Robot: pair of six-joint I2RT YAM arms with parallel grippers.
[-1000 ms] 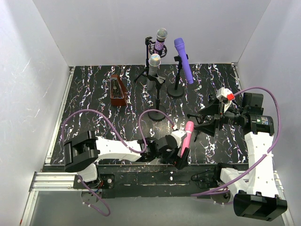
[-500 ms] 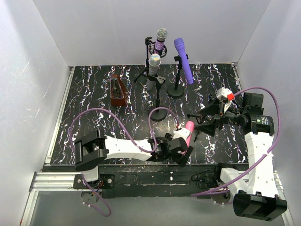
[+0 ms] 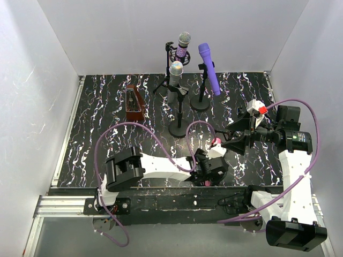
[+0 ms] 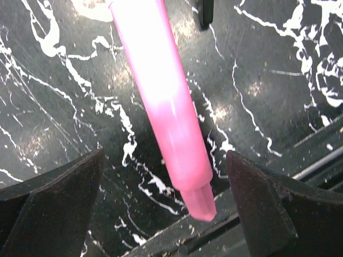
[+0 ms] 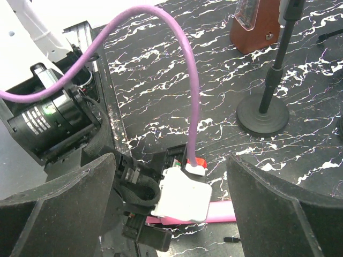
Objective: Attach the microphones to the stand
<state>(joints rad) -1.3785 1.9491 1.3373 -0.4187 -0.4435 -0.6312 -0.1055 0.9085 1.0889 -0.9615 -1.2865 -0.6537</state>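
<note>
Sliding rightward along the near edge, the left arm has carried its wrist over the pink microphone (image 4: 161, 96), which lay mostly uncovered a second ago; in the top view only its tip shows. The left gripper (image 4: 165, 158) has its jaws spread wide, straddling the smooth, glossy pink shaft without touching it. The microphone lies on the black, white-veined mat (image 3: 107, 123), tail end toward the near edge. The right gripper (image 5: 169, 168) hangs just beside, jaws spread and holding nothing. At the back, left to right: dark red wedge-shaped box (image 3: 133, 104), silver-grey microphone (image 3: 176, 72) with mesh head, glittery purple microphone (image 3: 183, 45), smooth violet microphone (image 3: 209, 67), all three clipped on thin black stands (image 3: 201, 101).
</note>
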